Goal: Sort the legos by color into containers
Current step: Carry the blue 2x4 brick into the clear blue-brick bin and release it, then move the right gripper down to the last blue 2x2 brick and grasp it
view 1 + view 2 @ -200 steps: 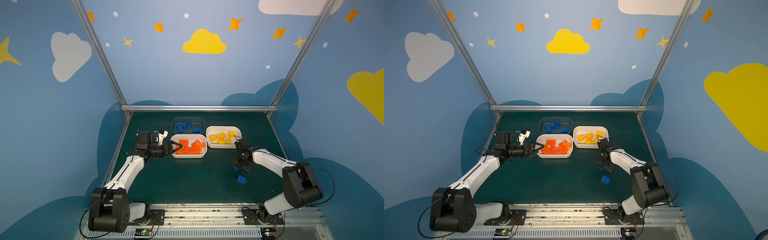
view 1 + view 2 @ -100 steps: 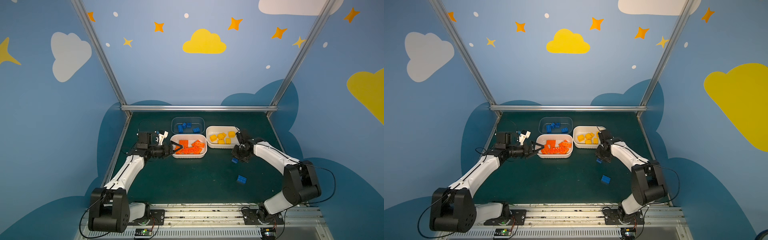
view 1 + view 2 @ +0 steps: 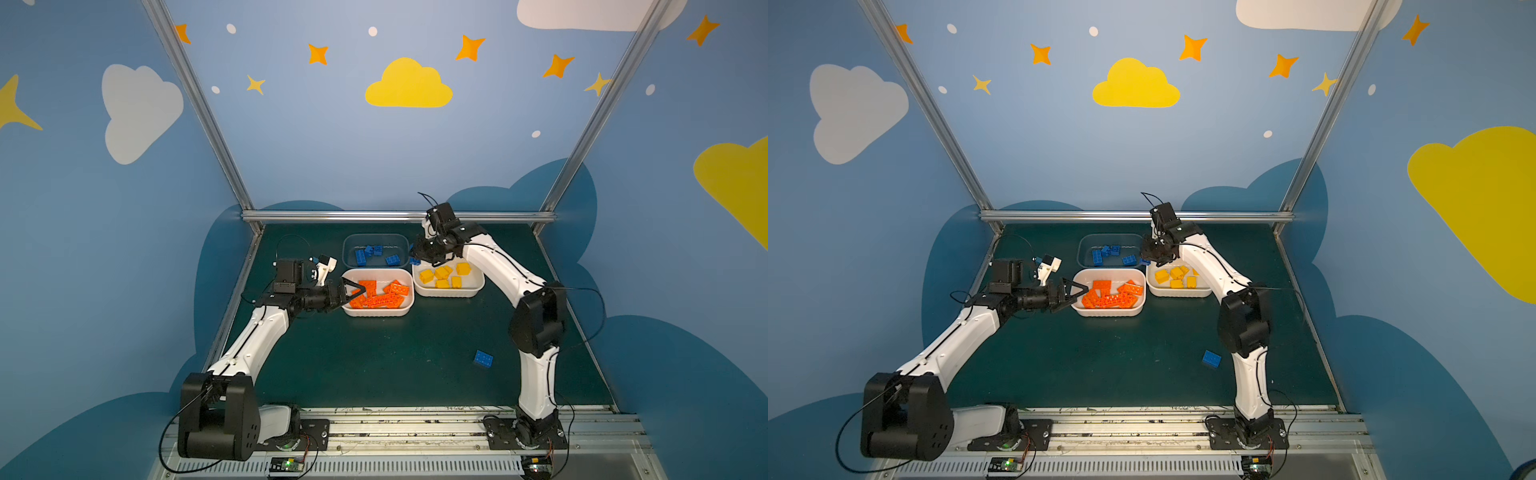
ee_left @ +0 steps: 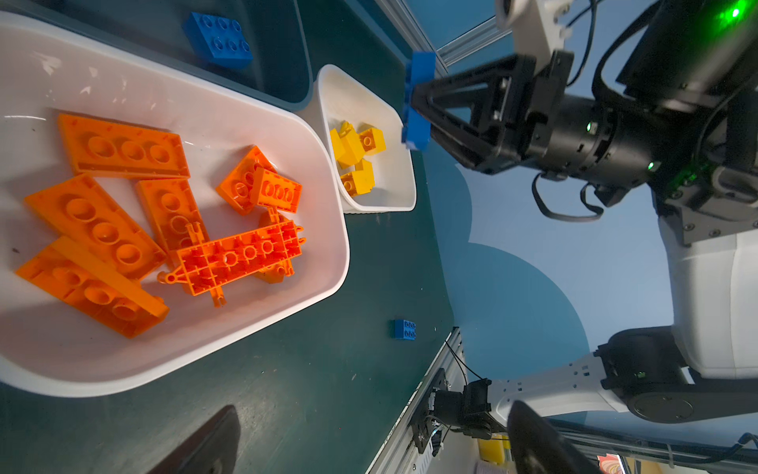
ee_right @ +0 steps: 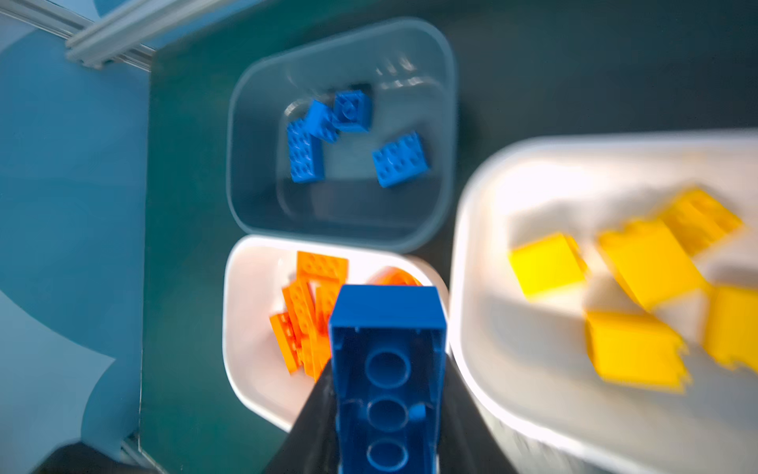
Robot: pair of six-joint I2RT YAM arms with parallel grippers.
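Grip: right gripper (image 4: 416,107) pinches blue brick (image 5: 387,369) | place: clear tub (image 5: 242,176) just ahead of jaws, yellow tub (image 5: 465,262) close beside | next: best to carry brick past near rim, lower, then release | left gripper (image 3: 358,291): spread wide, empty

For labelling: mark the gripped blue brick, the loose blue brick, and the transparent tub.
gripped blue brick (image 5: 387,381): right wrist view, hollow underside.
loose blue brick (image 3: 483,359): a top view, studded top.
transparent tub (image 3: 386,241): a top view, far wall.
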